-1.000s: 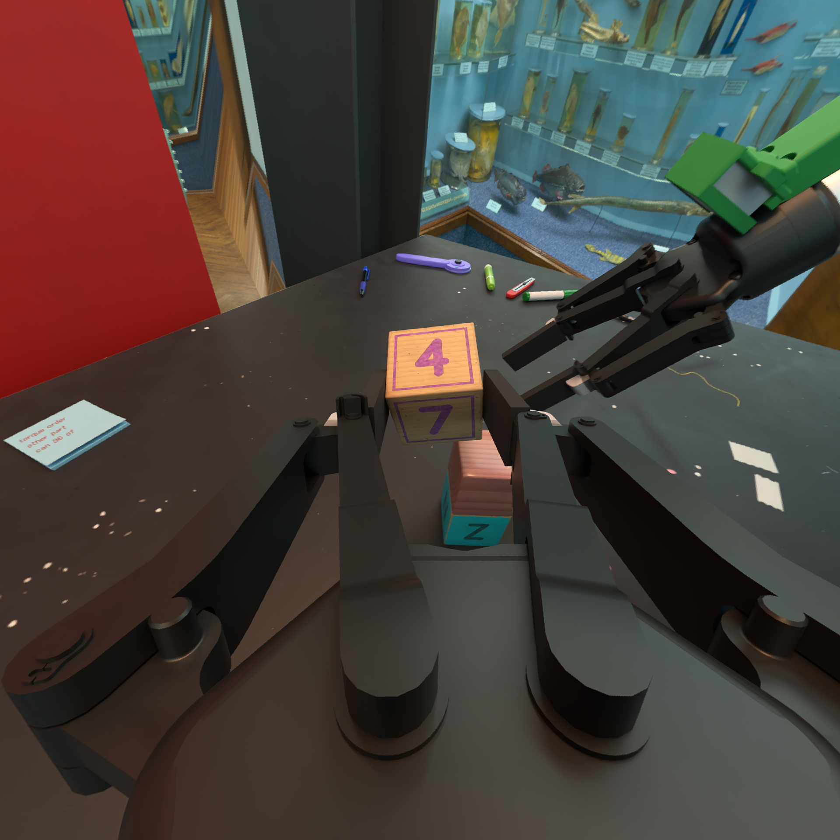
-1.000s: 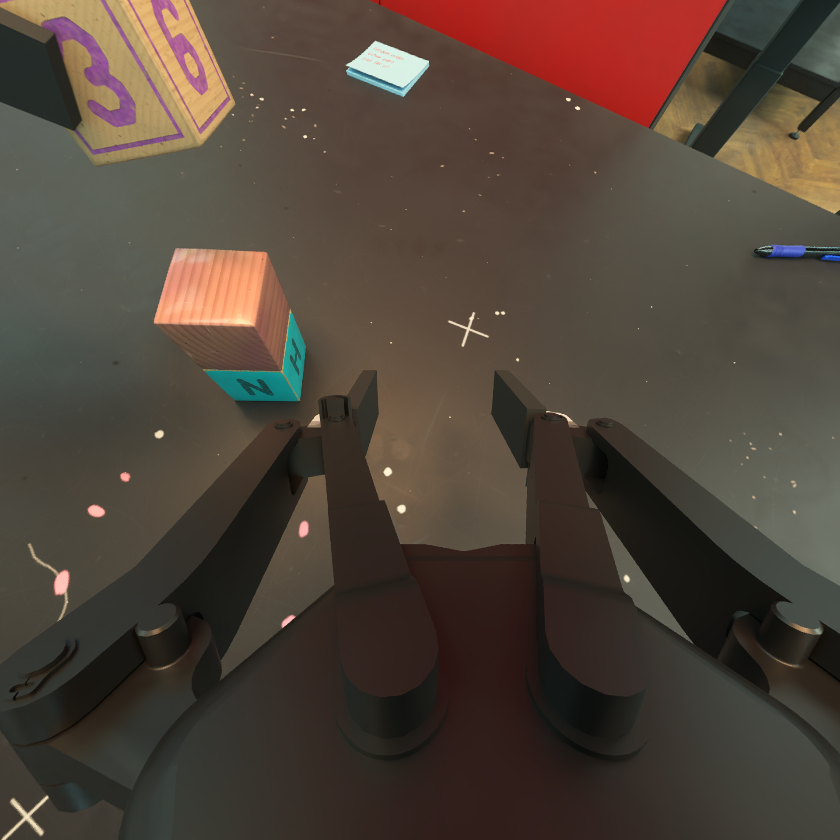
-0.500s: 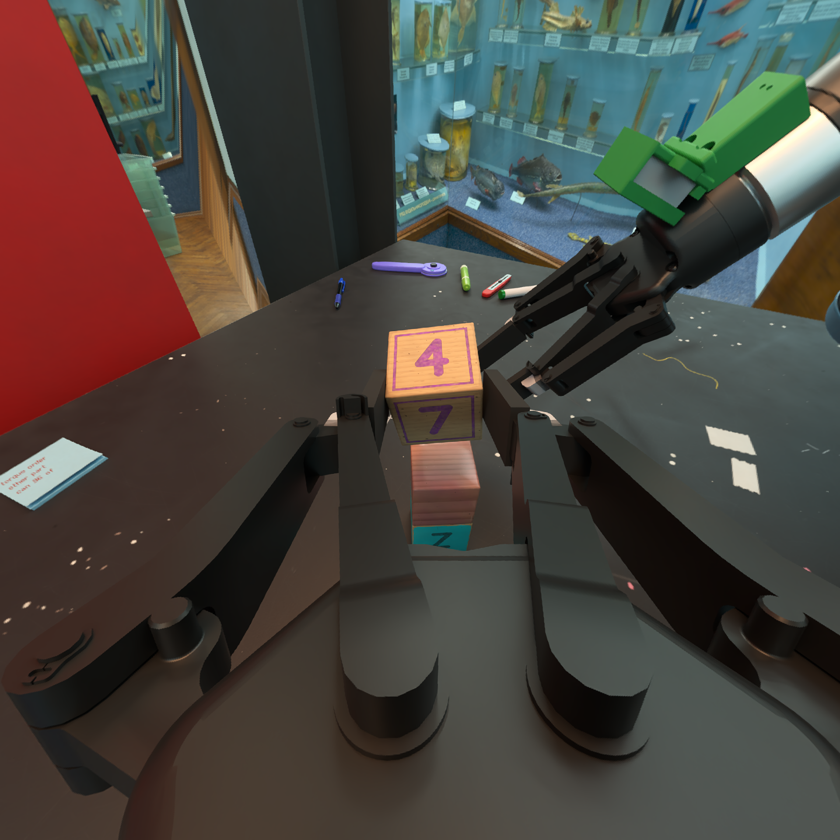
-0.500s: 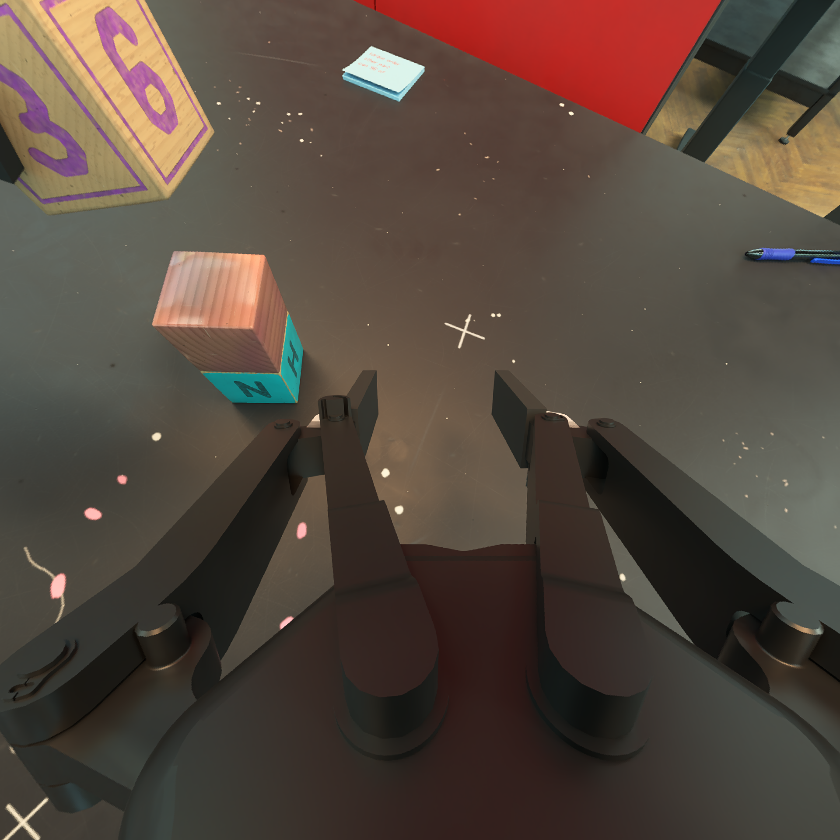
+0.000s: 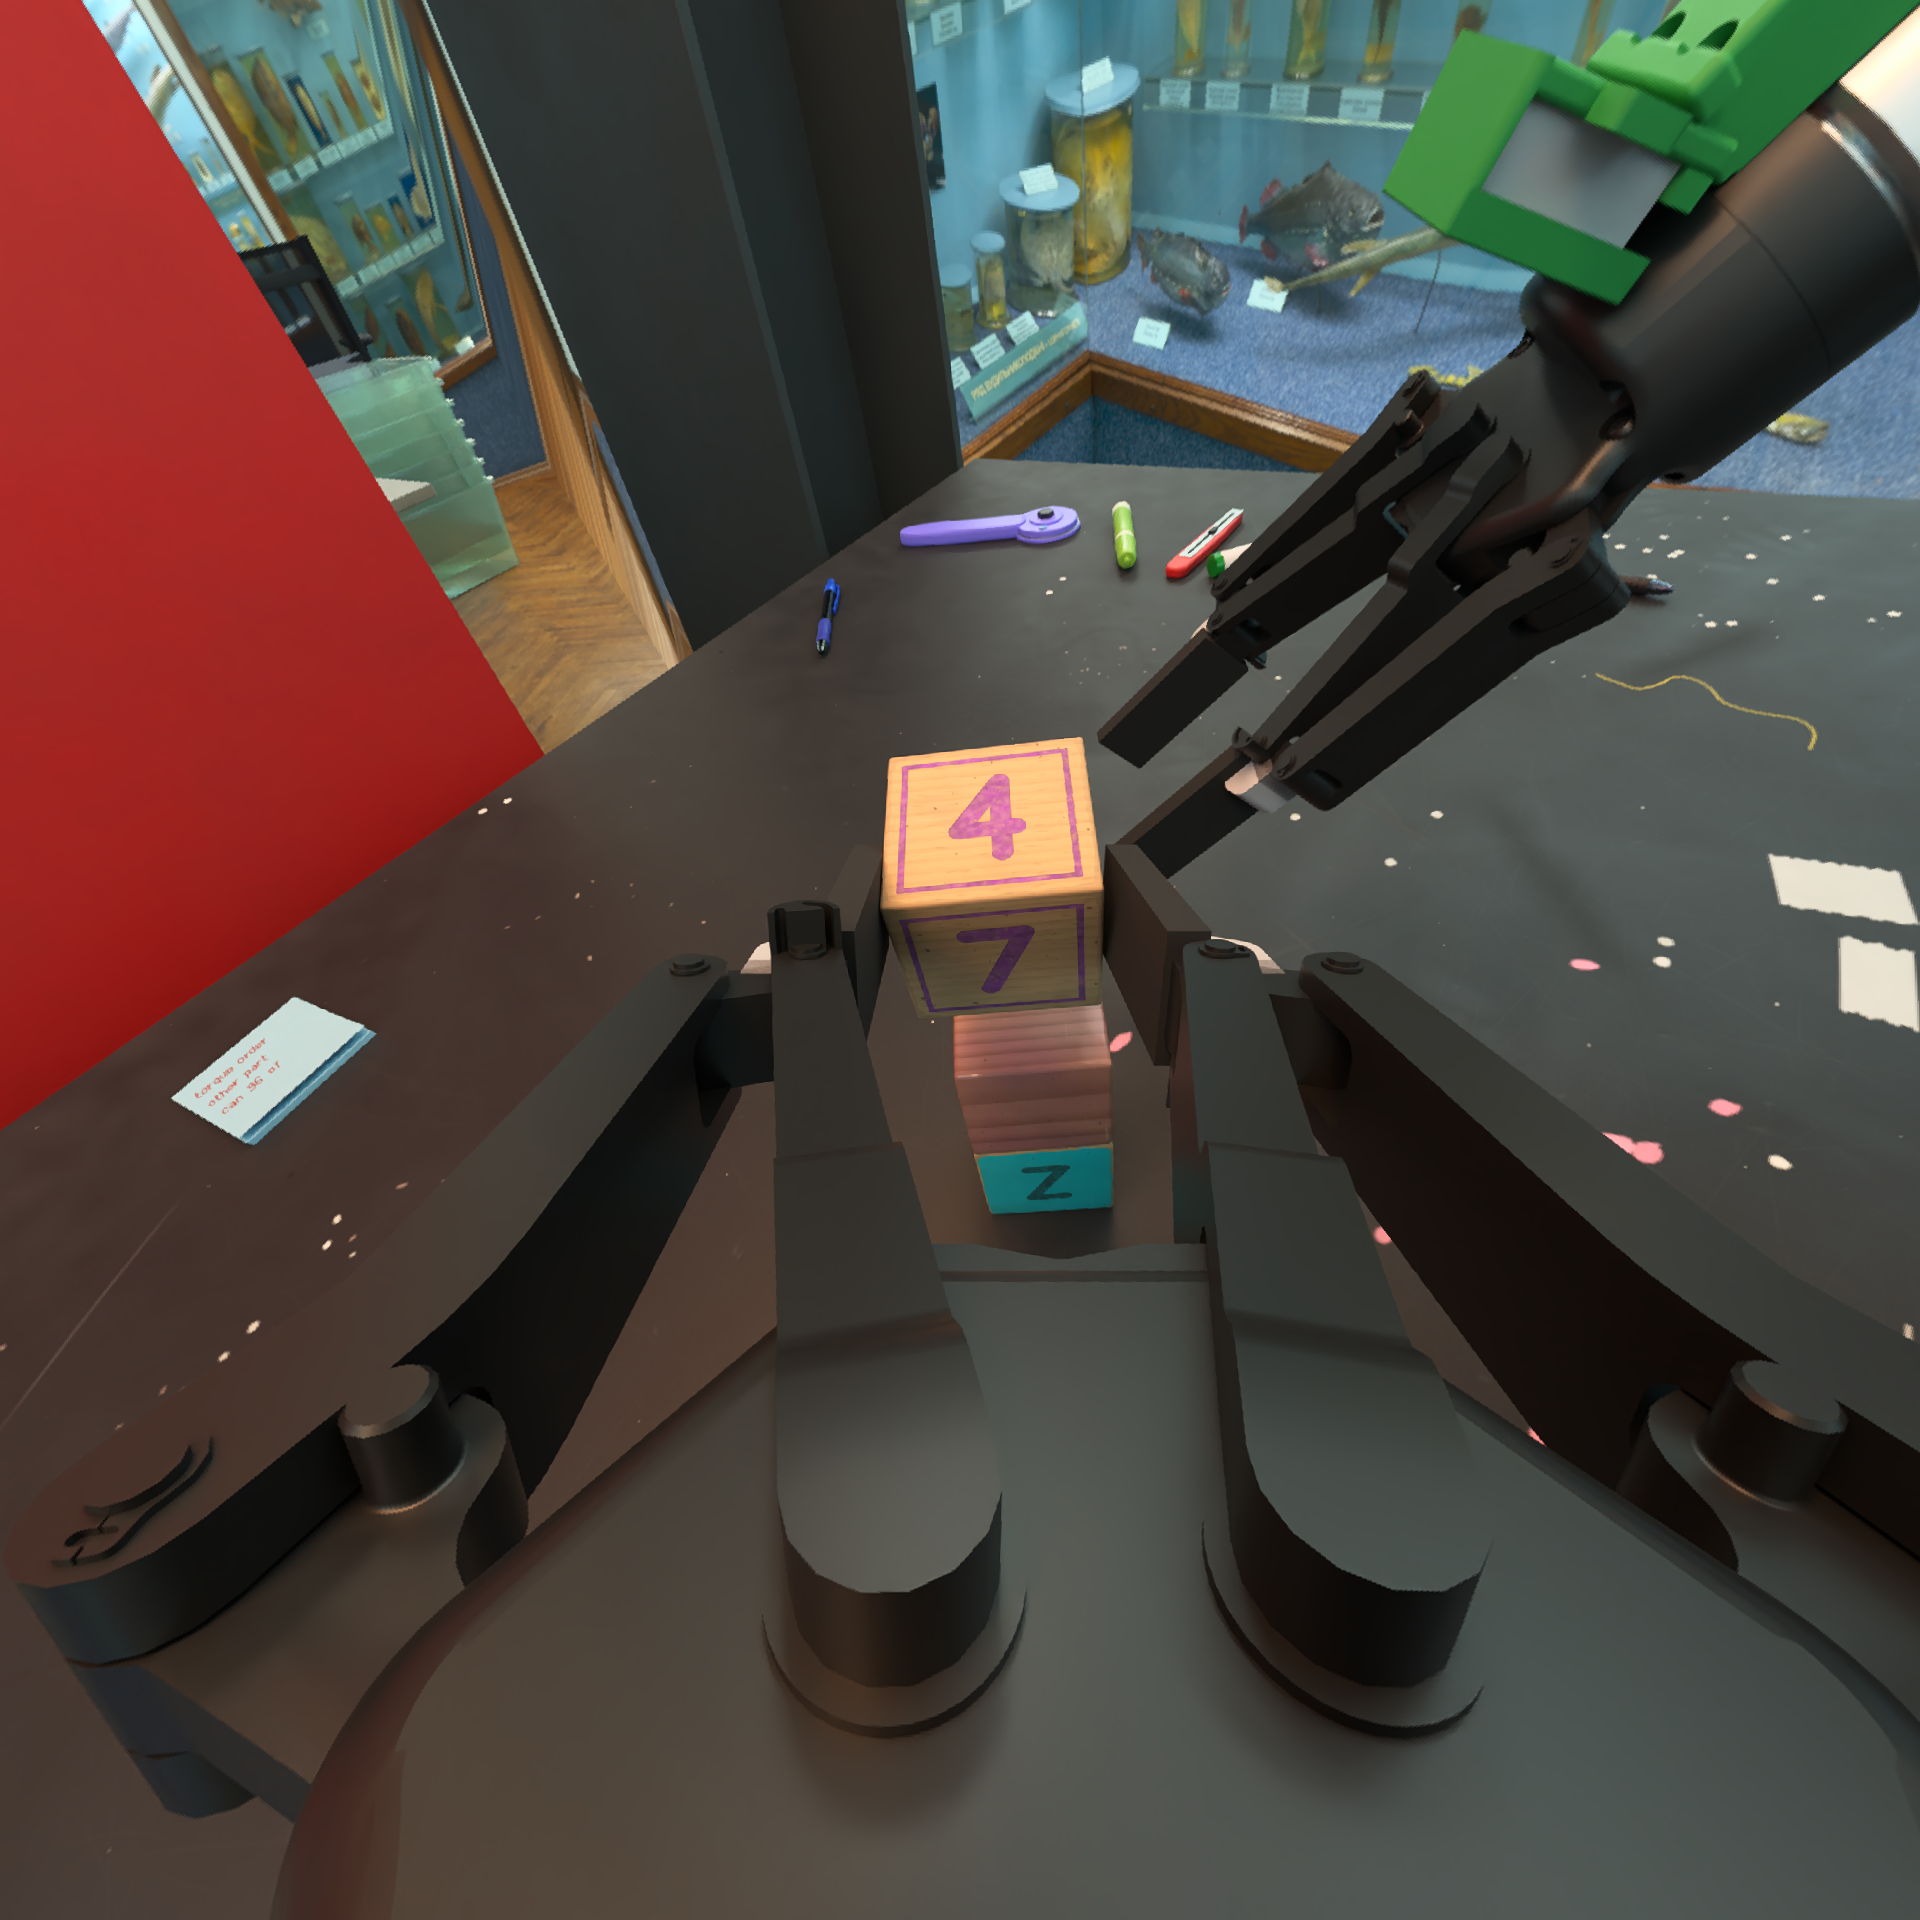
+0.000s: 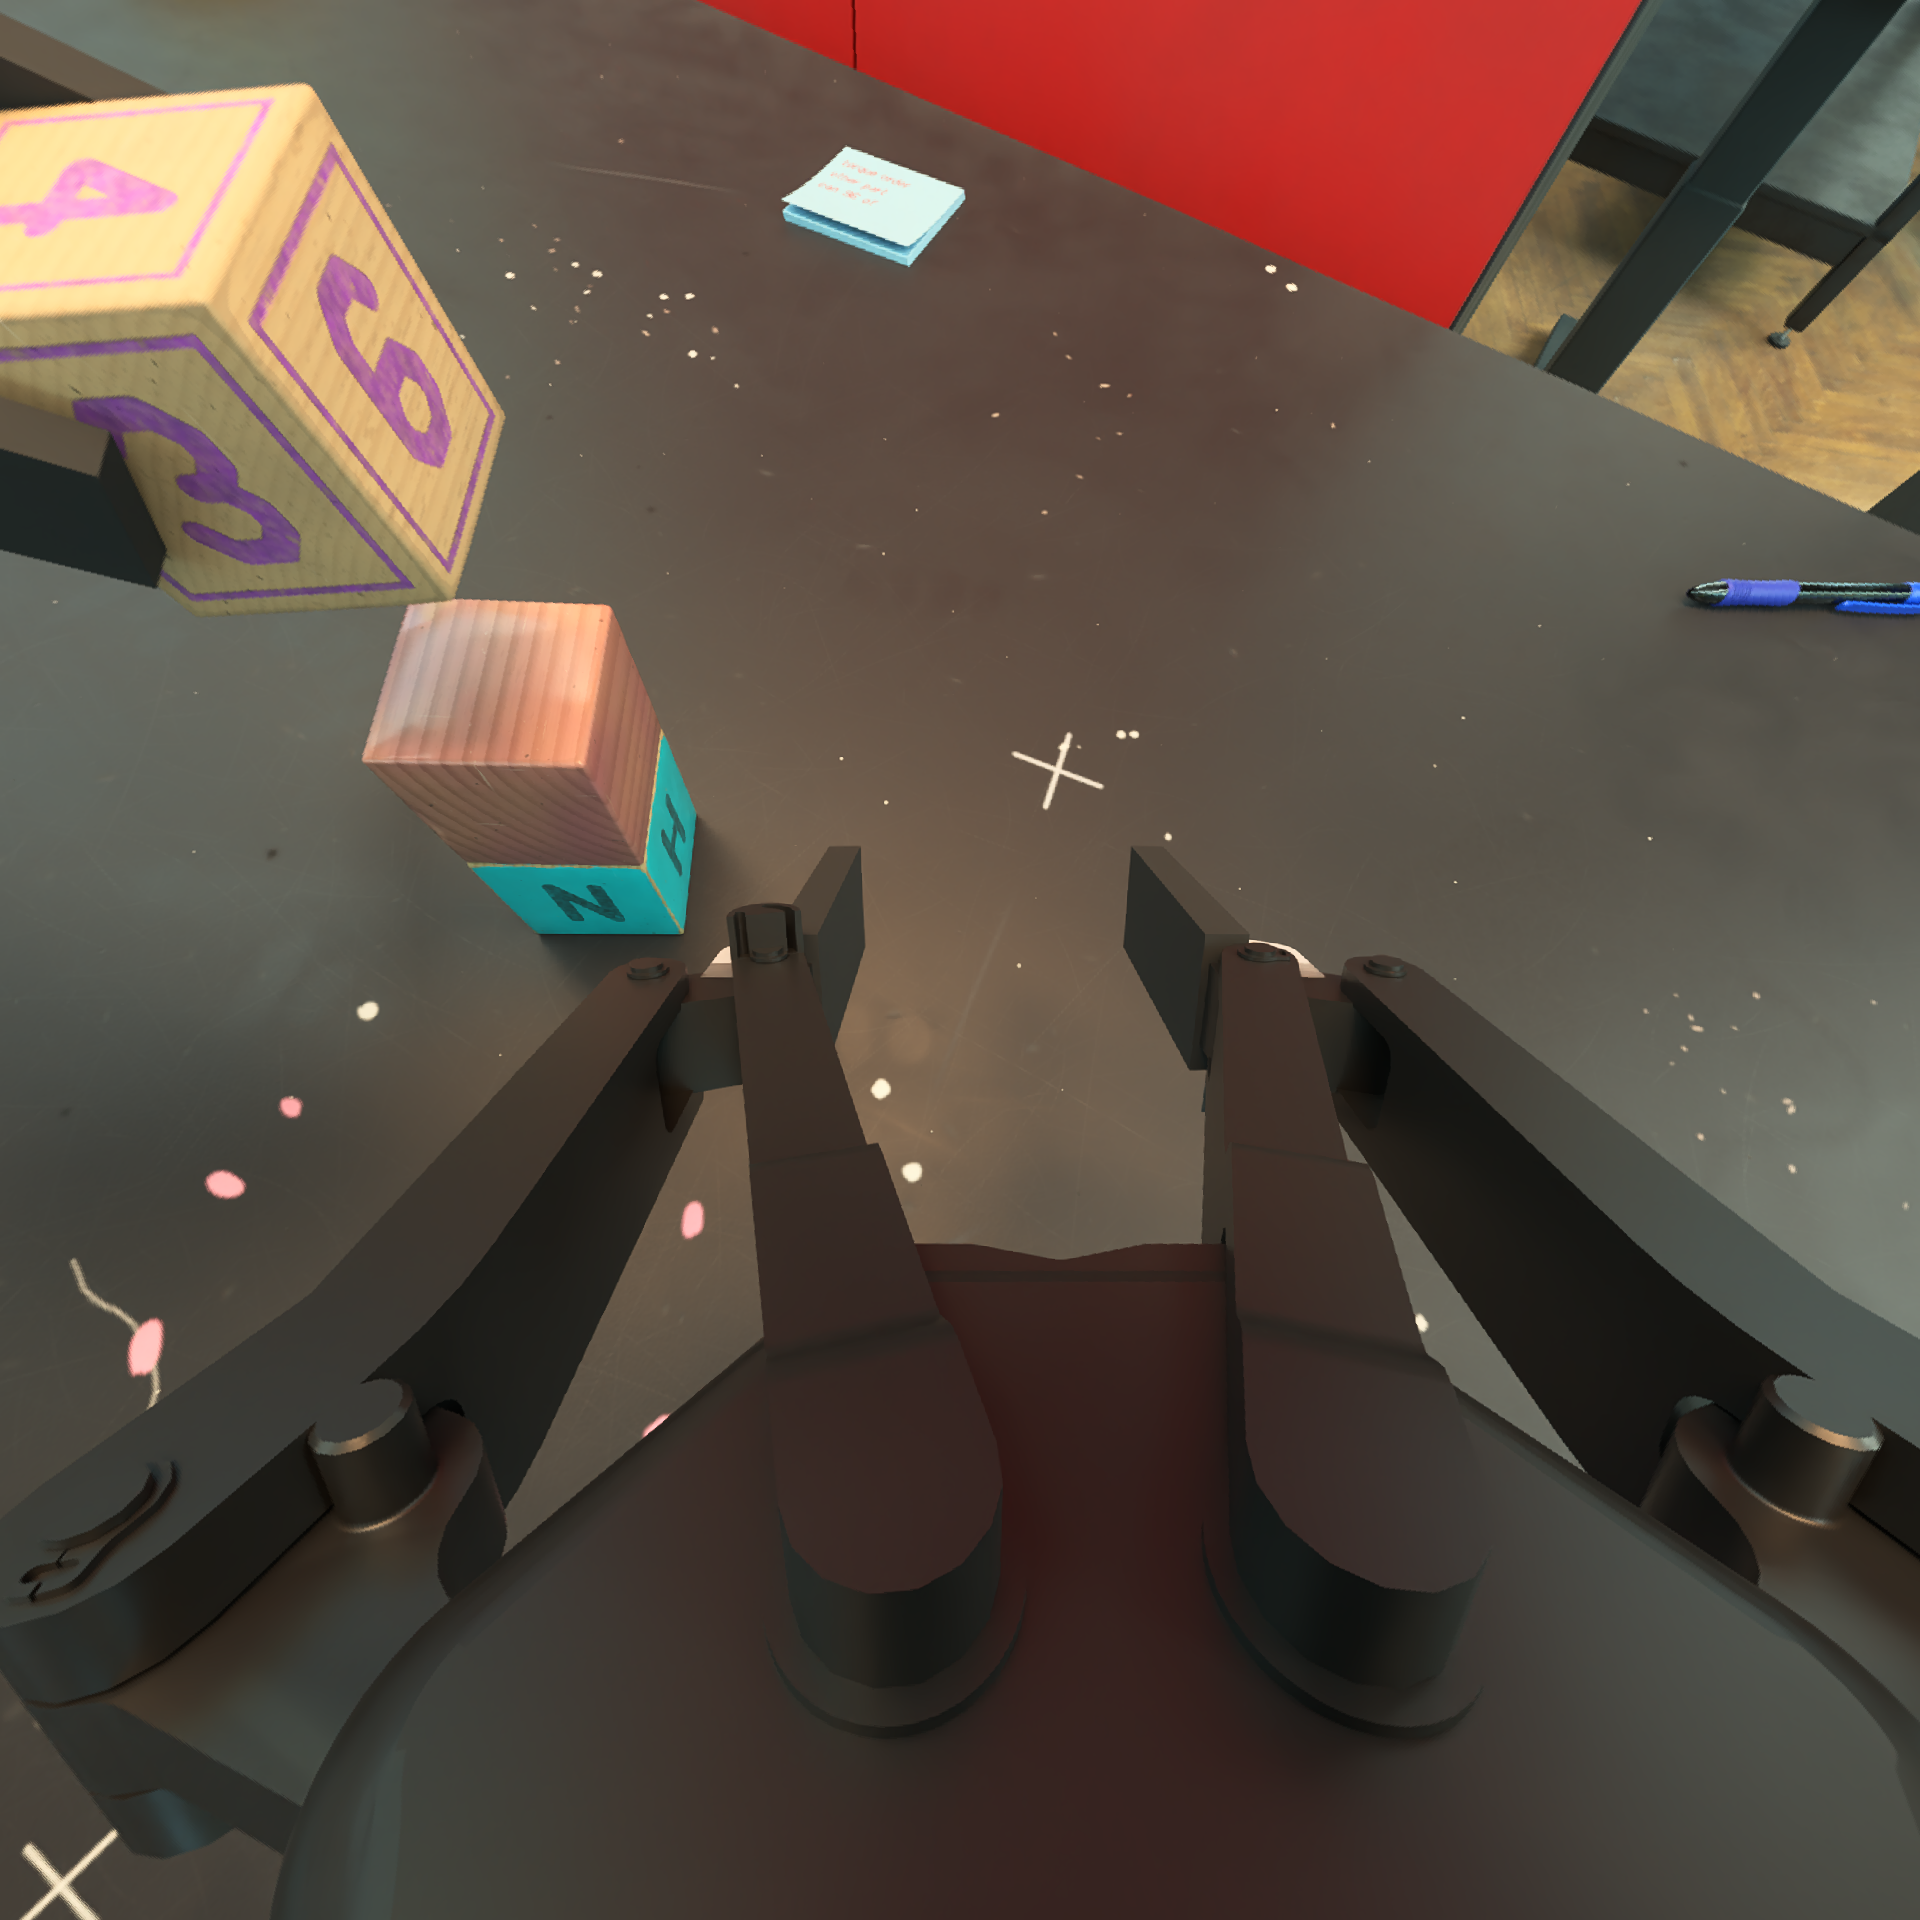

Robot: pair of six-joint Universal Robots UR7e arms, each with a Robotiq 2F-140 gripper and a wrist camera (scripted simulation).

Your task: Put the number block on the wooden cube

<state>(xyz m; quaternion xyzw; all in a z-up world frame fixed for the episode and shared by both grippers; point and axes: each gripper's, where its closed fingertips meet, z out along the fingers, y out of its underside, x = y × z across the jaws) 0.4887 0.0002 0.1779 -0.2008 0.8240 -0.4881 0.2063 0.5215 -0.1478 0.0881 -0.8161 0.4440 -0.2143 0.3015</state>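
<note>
Left tool clamped on number block, held above and apart from wooden cube, offset slightly sideways. Right tool spread, empty, beside the cube.

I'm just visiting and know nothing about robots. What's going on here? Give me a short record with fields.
held item: tan wooden number block with purple digits
holder: left gripper, fingers pressed on the block's two sides
target: reddish-brown wooden cube, stacked on a teal letter block
block position: in the air above the cube, not resting on it
other gripper: right gripper, open, empty, over the dark table
nearby: light blue note pad, blue pen
</note>
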